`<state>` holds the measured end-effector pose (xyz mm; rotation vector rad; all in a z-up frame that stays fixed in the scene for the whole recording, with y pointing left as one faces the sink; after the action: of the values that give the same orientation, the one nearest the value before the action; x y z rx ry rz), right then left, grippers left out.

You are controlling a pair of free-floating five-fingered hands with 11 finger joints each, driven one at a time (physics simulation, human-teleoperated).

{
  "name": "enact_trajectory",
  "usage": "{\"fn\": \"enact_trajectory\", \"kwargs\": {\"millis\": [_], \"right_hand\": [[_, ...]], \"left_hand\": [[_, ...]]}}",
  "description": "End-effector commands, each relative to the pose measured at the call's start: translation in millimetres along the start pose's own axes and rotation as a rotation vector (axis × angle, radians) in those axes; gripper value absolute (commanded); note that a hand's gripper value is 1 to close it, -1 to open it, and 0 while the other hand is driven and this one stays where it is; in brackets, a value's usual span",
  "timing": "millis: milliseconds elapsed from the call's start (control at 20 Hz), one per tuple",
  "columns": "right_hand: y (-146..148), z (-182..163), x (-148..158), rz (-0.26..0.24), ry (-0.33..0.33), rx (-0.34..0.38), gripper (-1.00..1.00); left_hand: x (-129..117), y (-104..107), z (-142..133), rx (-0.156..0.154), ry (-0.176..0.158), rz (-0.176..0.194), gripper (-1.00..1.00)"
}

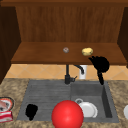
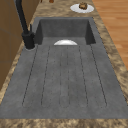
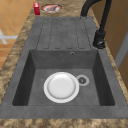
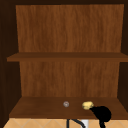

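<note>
- Right hand (image 4: 102, 114) at the lower cabinet shelf (image 4: 37, 107), fingertips touching or just short of the yellow lump (image 4: 87, 105); grip not yet closed, cannot tell for sure.
- Yellow lump not lifted, resting on shelf beside a small grey knob (image 4: 66, 104).
- Left hand (image 1: 31, 111) idle, low over the sink's drainboard (image 1: 47, 95), fingers unreadable.

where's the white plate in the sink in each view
Front view: white plate at lower right, in the basin beside the red ball.
Left side view: only its far rim peeks over the basin edge, upper middle.
Right side view: plate at centre, on the basin floor.
Upper view: not in it.
Shared landmark: the black tap.
</note>
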<state>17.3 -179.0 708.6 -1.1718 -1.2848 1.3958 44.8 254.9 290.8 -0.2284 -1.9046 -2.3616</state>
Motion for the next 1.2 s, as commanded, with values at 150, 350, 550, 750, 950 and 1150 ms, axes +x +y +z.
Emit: {"fn": "enact_trajectory", "kwargs": {"millis": [150,350,550,750,950,1150], "right_hand": [[41.3,46.4,17.2,-0.031,0.009,-0.006,-1.0],[64.1,49.3,19.6,-0.026,-0.001,-0.004,-1.0],[82.5,49.1,16.8,-0.025,0.015,-0.009,-1.0],[99.8,49.8,16.0,-0.015,0.013,-0.013,-1.0],[107.2,50.4,12.3,-0.03,-0.009,-0.002,-1.0],[107.7,53.4,12.0,-0.022,0.004,0.013,-1.0]], "left_hand": [[0.0,0.0,0.0,0.0,0.0,0.0,0.0],[0.0,0.0,0.0,0.0,0.0,0.0,0.0],[0.0,0.0,0.0,0.0,0.0,0.0,0.0],[0.0,0.0,0.0,0.0,0.0,0.0,0.0],[0.0,0.0,0.0,0.0,0.0,0.0,0.0],[0.0,0.0,0.0,0.0,0.0,0.0,0.0]]}}
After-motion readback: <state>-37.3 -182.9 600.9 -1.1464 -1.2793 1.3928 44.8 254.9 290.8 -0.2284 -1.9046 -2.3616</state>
